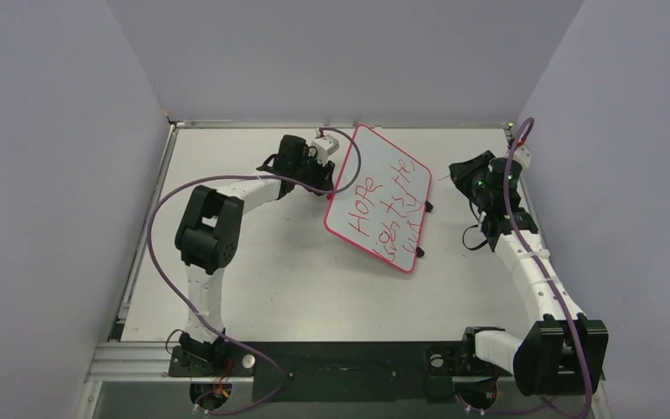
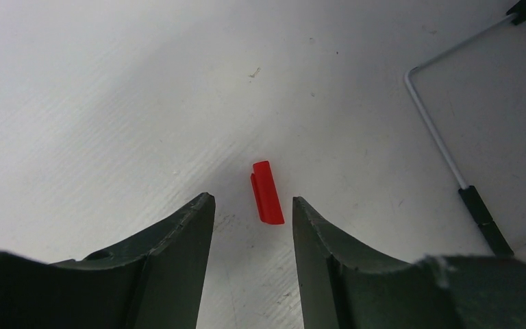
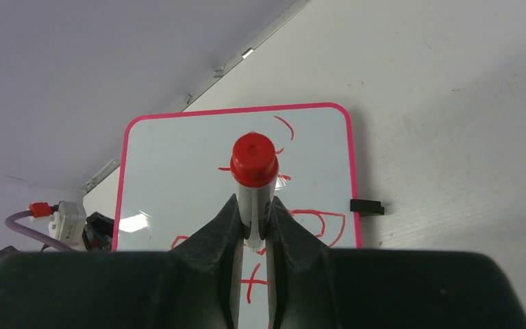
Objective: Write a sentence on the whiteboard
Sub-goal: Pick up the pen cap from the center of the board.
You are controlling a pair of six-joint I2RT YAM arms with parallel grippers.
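The whiteboard [image 1: 368,155], white with a red-pink rim, stands tilted at mid-table. The sentence [image 1: 386,209] runs across it in red uneven lines starting "HOPE". My right gripper [image 1: 473,181] is to its right, apart from it, and is shut on a grey marker [image 3: 253,179] whose red end points away from the whiteboard [image 3: 171,171]. Red strokes [image 3: 315,223] show behind the fingers. My left gripper [image 1: 314,173] is behind the board's left edge, open and empty [image 2: 250,200]. A small red cap [image 2: 267,192] lies on the table just beyond its fingertips.
A thin white wire leg with a black foot [image 2: 433,130] lies on the table right of the left gripper. Black feet of the stand [image 1: 420,251] stick out by the board's right edge, and one shows in the right wrist view [image 3: 366,205]. Walls enclose the table.
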